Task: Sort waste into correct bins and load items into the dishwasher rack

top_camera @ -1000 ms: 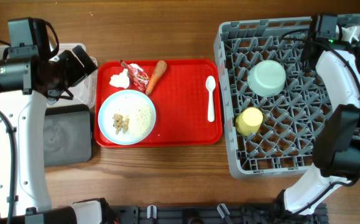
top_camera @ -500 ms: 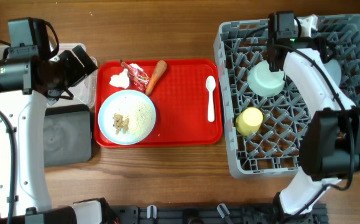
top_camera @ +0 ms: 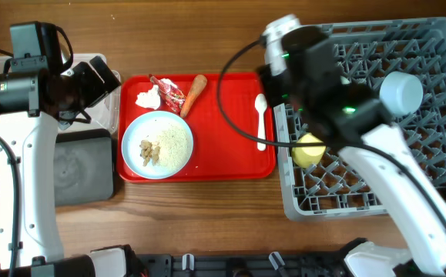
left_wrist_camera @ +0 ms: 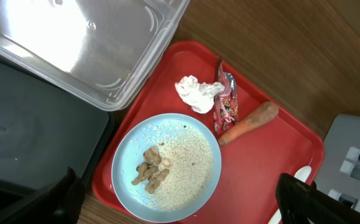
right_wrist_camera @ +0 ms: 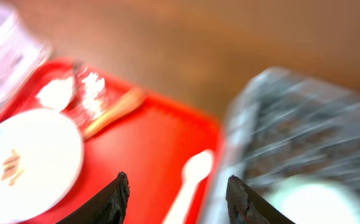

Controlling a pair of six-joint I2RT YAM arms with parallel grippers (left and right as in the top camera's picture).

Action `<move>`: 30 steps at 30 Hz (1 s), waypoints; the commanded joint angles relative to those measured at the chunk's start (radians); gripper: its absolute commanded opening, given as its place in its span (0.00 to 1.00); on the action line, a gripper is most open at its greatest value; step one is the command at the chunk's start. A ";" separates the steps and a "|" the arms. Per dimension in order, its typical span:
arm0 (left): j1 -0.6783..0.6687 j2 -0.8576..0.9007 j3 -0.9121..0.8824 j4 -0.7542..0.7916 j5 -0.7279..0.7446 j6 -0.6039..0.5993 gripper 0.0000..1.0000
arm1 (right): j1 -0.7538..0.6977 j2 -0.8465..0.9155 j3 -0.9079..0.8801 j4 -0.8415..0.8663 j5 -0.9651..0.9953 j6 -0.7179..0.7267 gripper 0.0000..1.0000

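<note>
- Right fingers (right_wrist_camera: 177, 180): spread apart, nothing between them. The right wrist view is smeared, so we judge the arm to be in fast motion.
- Change: over the last second this arm swung from the far corner of the dishwasher rack (top_camera: 438, 61) to the rack's left edge, above the right side of the red tray (top_camera: 223, 161).
- White spoon (right_wrist_camera: 189, 179): flat on the tray, just below the gap between the right fingers, untouched. We judge it the next item to load.
- Ahead-left of those fingers: carrot piece (left_wrist_camera: 249, 122), red wrapper (left_wrist_camera: 225, 102), tissue (left_wrist_camera: 195, 93), and the blue plate (left_wrist_camera: 167, 165) of rice. None has shifted.
- Yellow-green cup (top_camera: 307, 152): seated in the rack.
- Left fingers (left_wrist_camera: 176, 186): released, empty, hovering unmoved near the red tray's left edge. The clear tub (left_wrist_camera: 74, 43) and black tray (left_wrist_camera: 18, 143) lie to their left, and no waste is sorted yet.
</note>
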 commanded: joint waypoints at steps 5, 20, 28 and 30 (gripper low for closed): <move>0.002 -0.008 0.003 0.003 -0.007 -0.009 1.00 | 0.028 0.316 -0.105 -0.065 0.104 0.372 0.57; 0.002 -0.008 0.003 0.003 -0.007 -0.009 1.00 | -0.013 0.575 -0.105 0.066 0.061 0.386 0.52; 0.002 -0.008 0.003 0.003 -0.007 -0.009 1.00 | -0.014 0.578 -0.105 0.046 0.005 0.402 0.32; 0.002 -0.008 0.003 0.003 -0.006 -0.009 1.00 | -0.014 0.578 -0.105 0.046 -0.013 0.389 0.27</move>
